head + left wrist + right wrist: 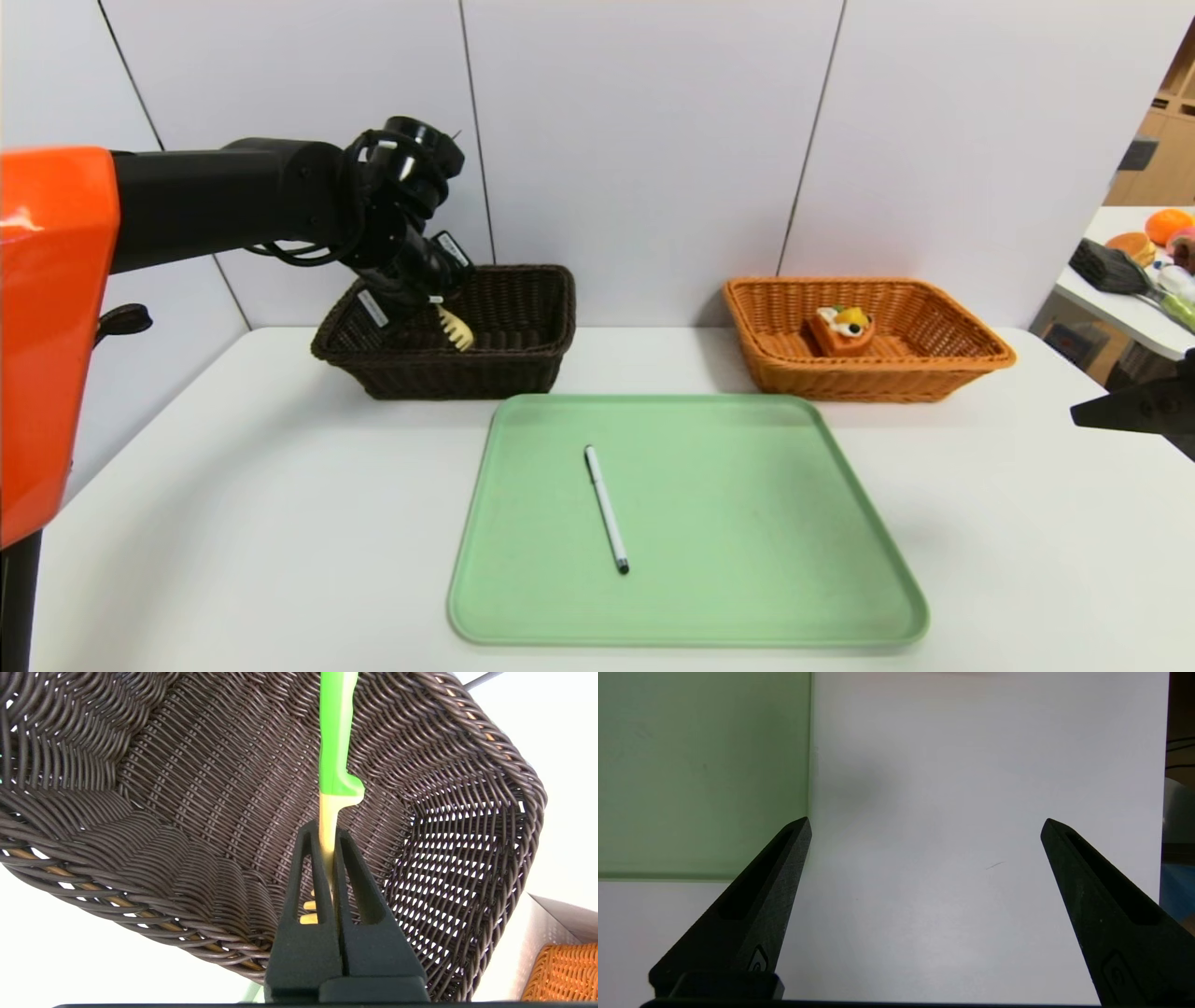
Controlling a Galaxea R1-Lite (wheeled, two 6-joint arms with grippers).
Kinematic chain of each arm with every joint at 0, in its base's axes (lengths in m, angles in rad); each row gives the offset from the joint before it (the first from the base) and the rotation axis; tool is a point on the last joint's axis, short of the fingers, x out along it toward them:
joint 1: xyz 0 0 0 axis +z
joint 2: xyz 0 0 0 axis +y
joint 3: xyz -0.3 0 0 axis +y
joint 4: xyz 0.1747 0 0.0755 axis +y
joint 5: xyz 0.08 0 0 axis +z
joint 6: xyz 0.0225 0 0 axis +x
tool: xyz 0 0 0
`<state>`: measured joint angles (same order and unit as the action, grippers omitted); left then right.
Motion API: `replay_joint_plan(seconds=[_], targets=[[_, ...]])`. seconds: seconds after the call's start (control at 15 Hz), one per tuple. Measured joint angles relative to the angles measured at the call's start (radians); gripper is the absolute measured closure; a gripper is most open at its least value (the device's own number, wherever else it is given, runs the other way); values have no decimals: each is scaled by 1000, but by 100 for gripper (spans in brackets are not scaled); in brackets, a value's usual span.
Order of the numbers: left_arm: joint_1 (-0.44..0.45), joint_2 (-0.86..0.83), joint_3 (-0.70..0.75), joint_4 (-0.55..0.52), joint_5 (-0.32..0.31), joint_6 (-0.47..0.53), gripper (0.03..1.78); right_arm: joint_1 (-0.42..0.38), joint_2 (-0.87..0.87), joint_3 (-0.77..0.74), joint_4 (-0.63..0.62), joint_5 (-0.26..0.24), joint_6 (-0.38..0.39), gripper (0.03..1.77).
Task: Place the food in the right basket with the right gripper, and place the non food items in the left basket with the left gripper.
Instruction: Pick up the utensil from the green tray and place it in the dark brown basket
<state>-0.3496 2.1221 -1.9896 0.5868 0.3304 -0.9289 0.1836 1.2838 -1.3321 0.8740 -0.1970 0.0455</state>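
Your left gripper (439,303) holds the yellow slotted pasta spoon with the green handle (456,328) over the dark brown woven wicker basket (523,359).

In the left wrist view its fingers (308,872) are clenched on the spoon's yellow neck, and the slotted head points down into the basket. You see the thin white pen with a black tip (606,507) lying on the pale green plastic tray (794,560) on the white table (233,523). The small orange-brown waffle wedge with cream and fruit (842,329) sits inside the orange-tan woven wicker basket (943,369). Your right gripper (924,826) hangs over the table beside the tray's edge, its fingers (775,877) spread wide and holding nothing.
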Motion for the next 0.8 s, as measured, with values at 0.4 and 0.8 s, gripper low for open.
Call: replay_joint_plan(seconds=[0.4, 0.8], targets=[[1, 1, 0, 7, -1, -8, 175, 0, -18, 9, 0, 2, 0, 10], [1, -4, 0, 20, -1, -13, 175, 0, -35, 20, 0, 1, 0, 10]])
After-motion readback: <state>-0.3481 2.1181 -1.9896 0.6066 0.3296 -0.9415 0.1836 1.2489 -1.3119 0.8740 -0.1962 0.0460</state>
